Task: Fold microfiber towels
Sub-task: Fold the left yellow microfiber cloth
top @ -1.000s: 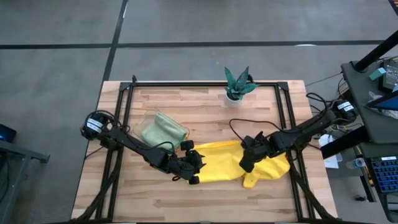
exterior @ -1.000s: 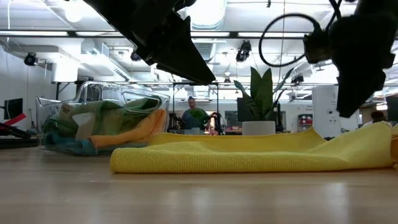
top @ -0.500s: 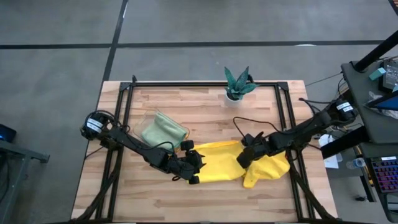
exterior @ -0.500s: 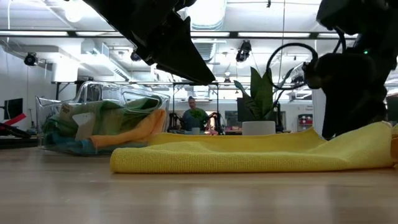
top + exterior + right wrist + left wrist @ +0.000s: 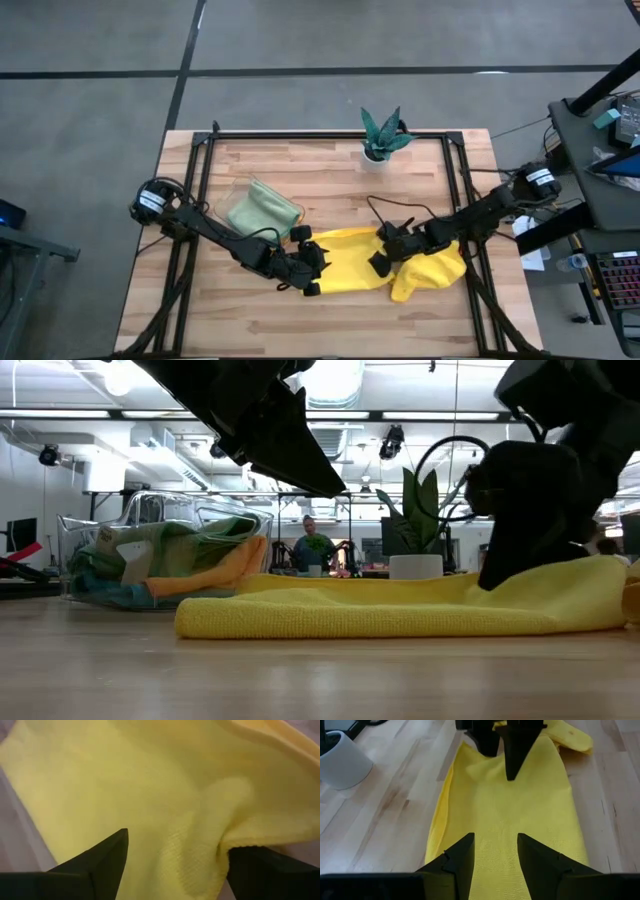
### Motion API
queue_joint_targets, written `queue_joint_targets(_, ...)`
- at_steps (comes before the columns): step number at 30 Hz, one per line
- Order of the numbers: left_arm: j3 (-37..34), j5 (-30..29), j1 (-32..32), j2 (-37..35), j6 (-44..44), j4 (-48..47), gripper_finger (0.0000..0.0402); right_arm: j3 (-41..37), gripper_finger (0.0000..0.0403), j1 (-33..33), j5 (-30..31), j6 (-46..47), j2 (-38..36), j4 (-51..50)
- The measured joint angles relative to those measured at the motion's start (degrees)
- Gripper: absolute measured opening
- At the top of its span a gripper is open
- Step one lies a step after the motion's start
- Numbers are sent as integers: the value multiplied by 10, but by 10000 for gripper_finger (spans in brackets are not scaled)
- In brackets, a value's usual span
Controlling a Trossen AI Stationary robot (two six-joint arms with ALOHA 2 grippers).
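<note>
Starting from the left, your left gripper (image 5: pixel 312 272) hovers with jaws apart at the left end of the yellow towel (image 5: pixel 350 268), a soft, nubbly folded strip lying near the worktop's front edge. Your right gripper (image 5: pixel 380 265), jaws wide, should pinch the bunched right end cleanly and keep the edges matched.

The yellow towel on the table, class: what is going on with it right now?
A two-armed robot is folding it. The yellow towel lies as a long strip across the wooden table. The left gripper sits at its left end, fingers apart over the cloth. The right gripper is open and down on the towel's middle. More towels sit in a clear tray to the left.
</note>
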Motion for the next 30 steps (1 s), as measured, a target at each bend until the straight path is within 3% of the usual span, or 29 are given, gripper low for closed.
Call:
queue_joint_targets(6,0,1,0,0,0,0,134,15,229,-1,14,-31,12,3)
queue_joint_targets(16,0,3,-9,0,1,-1,134,16,21,-6,23,-82,7,12)
queue_joint_targets(21,4,57,-30,0,10,-21,134,17,11,-7,17,-87,-13,3)
queue_joint_targets(30,2,58,-74,-43,10,-33,134,17,9,-7,15,-57,-97,-117)
